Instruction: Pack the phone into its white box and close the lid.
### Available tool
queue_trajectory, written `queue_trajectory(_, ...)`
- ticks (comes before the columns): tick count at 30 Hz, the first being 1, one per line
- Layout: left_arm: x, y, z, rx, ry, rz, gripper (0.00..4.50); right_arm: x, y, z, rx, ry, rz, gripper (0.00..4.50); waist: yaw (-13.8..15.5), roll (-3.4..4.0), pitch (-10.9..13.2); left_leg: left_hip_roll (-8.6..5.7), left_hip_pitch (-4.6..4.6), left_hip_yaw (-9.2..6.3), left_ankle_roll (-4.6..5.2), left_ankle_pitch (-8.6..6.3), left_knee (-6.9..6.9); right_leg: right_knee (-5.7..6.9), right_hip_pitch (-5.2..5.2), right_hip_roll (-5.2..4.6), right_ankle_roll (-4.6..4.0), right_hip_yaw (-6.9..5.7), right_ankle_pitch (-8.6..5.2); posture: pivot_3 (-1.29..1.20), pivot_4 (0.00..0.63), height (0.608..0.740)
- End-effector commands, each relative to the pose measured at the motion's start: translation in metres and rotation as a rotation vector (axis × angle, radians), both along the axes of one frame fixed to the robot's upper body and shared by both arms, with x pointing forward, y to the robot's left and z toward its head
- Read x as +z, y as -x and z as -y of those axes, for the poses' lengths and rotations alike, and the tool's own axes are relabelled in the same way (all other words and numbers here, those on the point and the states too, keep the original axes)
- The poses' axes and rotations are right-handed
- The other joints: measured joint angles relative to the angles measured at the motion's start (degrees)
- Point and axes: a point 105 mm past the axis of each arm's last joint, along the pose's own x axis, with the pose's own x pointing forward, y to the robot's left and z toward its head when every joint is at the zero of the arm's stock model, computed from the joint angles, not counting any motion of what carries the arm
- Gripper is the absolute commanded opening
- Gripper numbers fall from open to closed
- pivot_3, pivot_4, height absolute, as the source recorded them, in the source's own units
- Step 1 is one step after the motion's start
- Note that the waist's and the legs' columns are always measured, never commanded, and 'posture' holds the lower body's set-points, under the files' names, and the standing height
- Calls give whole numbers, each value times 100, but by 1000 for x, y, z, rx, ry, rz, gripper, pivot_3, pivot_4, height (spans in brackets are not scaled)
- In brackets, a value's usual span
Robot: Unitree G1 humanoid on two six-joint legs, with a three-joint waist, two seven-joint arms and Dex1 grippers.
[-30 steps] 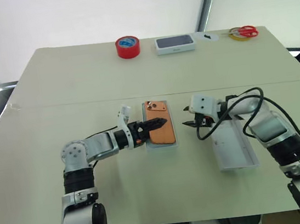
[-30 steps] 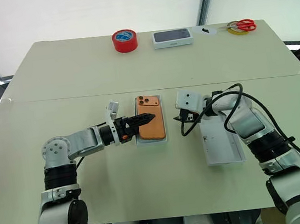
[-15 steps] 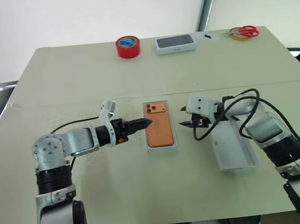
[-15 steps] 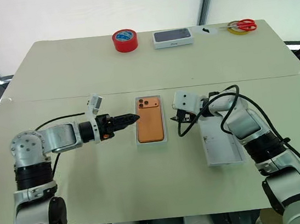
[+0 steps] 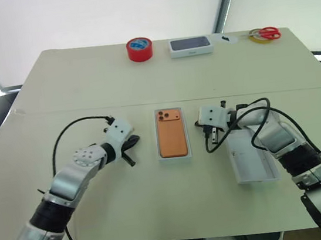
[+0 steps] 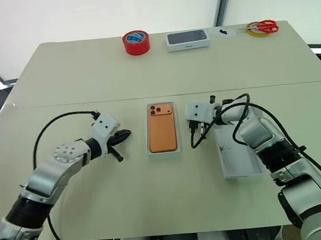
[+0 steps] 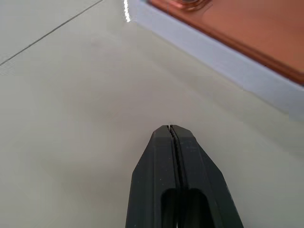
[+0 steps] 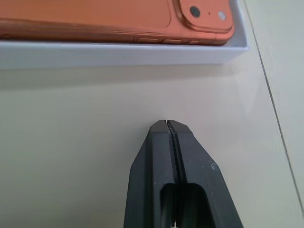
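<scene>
The phone (image 5: 171,140) lies camera-side up in the white box (image 5: 175,156) at mid-table; the lid (image 5: 252,163) waits to its right; both the left gripper (image 5: 130,150) and right gripper (image 5: 210,141) are pressed together, empty; a skewed lid could catch the rim or shove the box.

Flat orange phone (image 8: 95,19) with a smooth, satin back; shallow white cardboard box (image 8: 118,53), matt; black plastic gripper fingers (image 8: 190,185), finely textured; smooth, faintly glossy cream table (image 7: 71,118).
</scene>
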Motion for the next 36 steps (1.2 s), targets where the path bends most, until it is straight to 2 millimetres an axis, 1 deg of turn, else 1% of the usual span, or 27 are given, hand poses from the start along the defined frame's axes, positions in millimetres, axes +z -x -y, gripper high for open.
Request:
queue_trajectory(1, -8, 4, 28, -87, 63, -89, 65, 4, 10, -12, 87, -16, -20, 0, 22, 1, -1, 0, 0, 0, 3, -2, 2, 2, 1, 0, 0, 0, 0, 0, 150, 740)
queue_trajectory(4, -8, 13, 51, -201, 101, -154, 65, 13, 37, -23, 190, -121, -109, 0, 53, 1, 0, 0, -2, -1, 21, -12, 9, 4, 1, 0, 1, -1, 0, 0, 150, 740)
queue_trajectory(7, 2, 15, 76, -286, 160, -186, 65, 17, 52, -19, 209, -148, -174, 0, 65, 4, 1, 0, -9, -2, 24, -13, 19, 4, 2, 1, 2, -2, 0, 0, 150, 740)
queue_trajectory(8, 6, 15, 87, -324, 168, -176, 65, 16, 55, -13, 199, -133, -183, 0, 66, 3, 2, -1, -10, -2, 39, -21, 33, 5, 6, 1, 2, -3, 1, 0, 150, 740)
queue_trajectory(11, 11, 17, 107, -398, 176, -180, 65, 14, 61, 3, 167, -83, -194, 0, 64, 3, 3, -3, -13, -6, 73, -41, 57, 8, 15, -2, 7, -7, 4, 0, 150, 740)
queue_trajectory(13, 12, 27, 125, -480, 185, -202, 65, 12, 63, 19, 126, -48, -194, 0, 64, 3, 3, -3, -13, -6, 83, -47, 60, 7, 17, -4, 8, -7, 4, 0, 150, 740)
queue_trajectory(18, 5, 41, 147, -577, 165, -224, 65, 9, 71, 42, 68, 7, -201, 0, 66, 4, 2, -3, -13, -6, 81, -46, 58, 3, 18, -3, 8, -7, 4, 0, 150, 740)
queue_trajectory(21, 1, 45, 153, -607, 144, -223, 65, 11, 74, 49, 49, 13, -195, 0, 64, 4, 2, -3, -13, -7, 82, -47, 62, 3, 22, -4, 8, -7, 4, 0, 150, 740)
queue_trajectory(22, -1, 44, 154, -611, 123, -207, 65, 12, 74, 55, 33, 24, -192, 0, 55, 4, 2, -3, -13, -7, 82, -47, 63, 3, 22, -4, 8, -7, 4, 0, 150, 740)
queue_trajectory(25, -13, 43, 151, -639, 28, -178, 65, 14, 76, 67, -3, 38, -196, 0, 66, 6, 1, -3, -12, -10, 81, -46, 62, 3, 22, -4, 8, -8, 4, 0, 150, 740)
queue_trajectory(27, -13, 34, 151, -597, 32, -160, 65, 12, 80, 70, -1, 54, -205, 0, 73, 7, 0, -3, -12, -9, 81, -46, 62, 0, 23, -4, 8, -8, 4, 0, 150, 740)
queue_trajectory(29, -12, 30, 151, -585, 40, -154, 65, 10, 84, 73, -1, 63, -213, 0, 75, 8, 0, -3, -12, -10, 82, -47, 62, -3, 26, -4, 8, -8, 4, 0, 150, 740)
queue_trajectory(33, -10, 32, 152, -601, 60, -161, 65, 7, 87, 80, -12, 88, -222, 0, 61, 8, 0, -3, -11, -11, 83, -47, 64, -3, 27, -5, 8, -9, 4, 0, 150, 740)
queue_trajectory(36, -15, 34, 149, -600, 43, -170, 65, 7, 84, 82, -28, 94, -215, 0, 60, 9, 0, -3, -11, -11, 82, -47, 63, -2, 27, -5, 8, -9, 4, 0, 150, 740)
